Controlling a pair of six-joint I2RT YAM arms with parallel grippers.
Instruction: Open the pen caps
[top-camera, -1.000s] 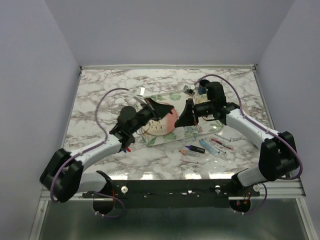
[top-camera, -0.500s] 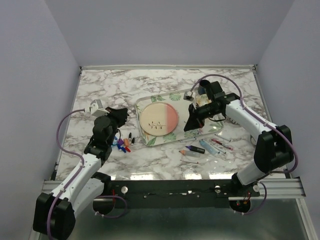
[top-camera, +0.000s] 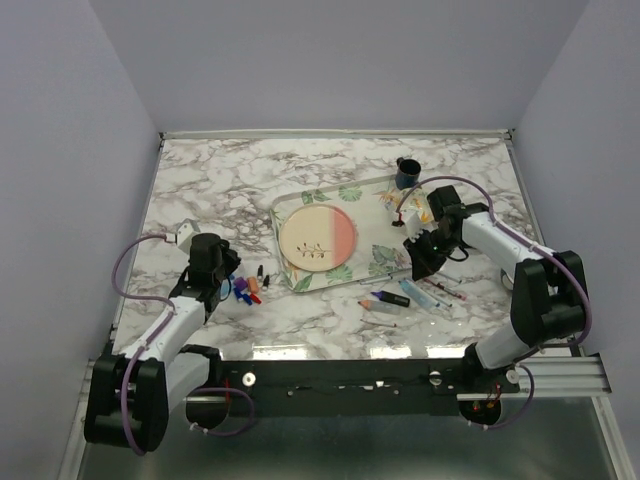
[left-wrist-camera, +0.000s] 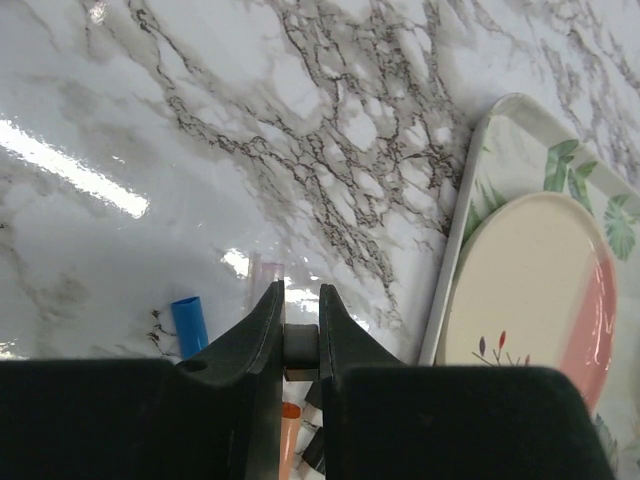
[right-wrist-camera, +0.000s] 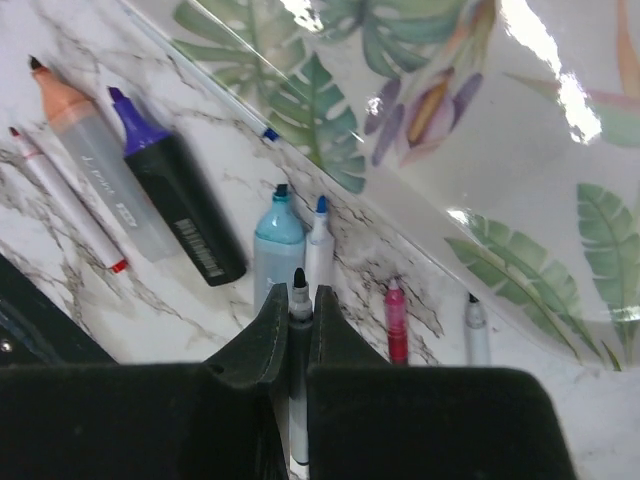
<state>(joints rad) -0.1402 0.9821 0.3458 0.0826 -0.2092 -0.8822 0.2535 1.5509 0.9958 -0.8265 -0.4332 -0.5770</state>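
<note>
My left gripper (top-camera: 216, 262) (left-wrist-camera: 300, 300) is shut on a small black pen cap (left-wrist-camera: 300, 345), low over the marble at the left. Loose caps (top-camera: 245, 290) lie beside it, among them a blue cap (left-wrist-camera: 188, 325) and an orange cap (left-wrist-camera: 288, 440). My right gripper (top-camera: 421, 262) (right-wrist-camera: 297, 295) is shut on a thin uncapped black-tipped pen (right-wrist-camera: 299, 300), above the row of uncapped pens (top-camera: 415, 295). That row holds an orange highlighter (right-wrist-camera: 95, 165), a purple-tipped black highlighter (right-wrist-camera: 180, 205), a light-blue highlighter (right-wrist-camera: 277, 250), a blue-tipped marker (right-wrist-camera: 320, 250) and a red marker (right-wrist-camera: 396, 320).
A leaf-patterned tray (top-camera: 283, 210) (right-wrist-camera: 450, 150) lies mid-table and carries a cream and pink plate (top-camera: 317, 238) (left-wrist-camera: 530, 290). A dark blue cup (top-camera: 407, 173) stands at the tray's far right corner. Walls close in the table on three sides.
My left arm has pulled back from over the tray to the caps at the left. My right arm has moved from the tray to the pens at the front right, uncovering the cup.
</note>
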